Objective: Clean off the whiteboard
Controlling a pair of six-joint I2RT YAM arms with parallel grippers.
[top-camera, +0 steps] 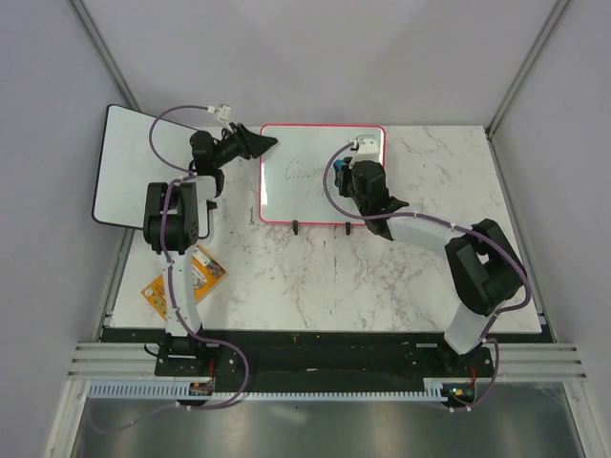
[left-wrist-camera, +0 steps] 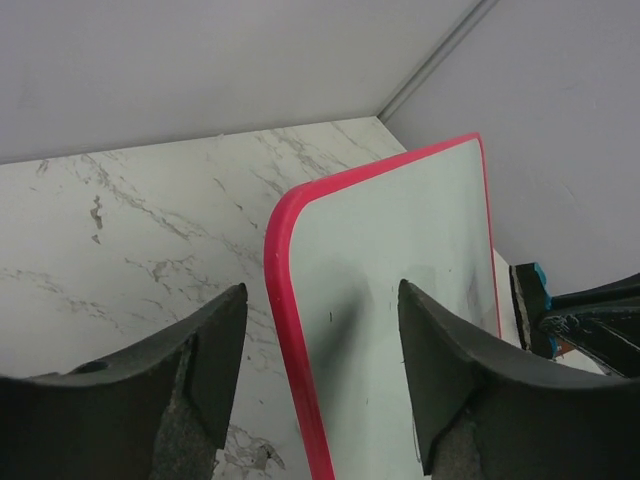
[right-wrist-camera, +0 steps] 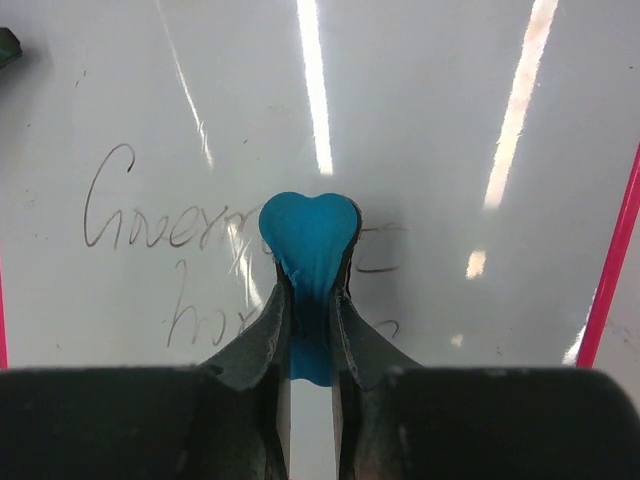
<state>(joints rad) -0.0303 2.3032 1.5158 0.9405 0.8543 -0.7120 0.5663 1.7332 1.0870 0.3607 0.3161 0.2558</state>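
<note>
The whiteboard (top-camera: 305,191), white with a pink-red rim and small black feet, stands in the middle of the table with handwritten scribbles (right-wrist-camera: 150,212) on it. My right gripper (right-wrist-camera: 310,300) is shut on a blue heart-shaped eraser (right-wrist-camera: 310,232), which rests against the board over the writing. In the top view that gripper (top-camera: 355,181) is over the board's right half. My left gripper (left-wrist-camera: 320,340) is open and empty, with its jaws on either side of the board's pink rim (left-wrist-camera: 285,290). In the top view it (top-camera: 265,143) is at the board's far left corner.
A black-rimmed white board (top-camera: 134,162) lies at the far left, partly off the marble table (top-camera: 430,277). An orange packet (top-camera: 186,279) lies beside the left arm. Grey walls close in the back and both sides.
</note>
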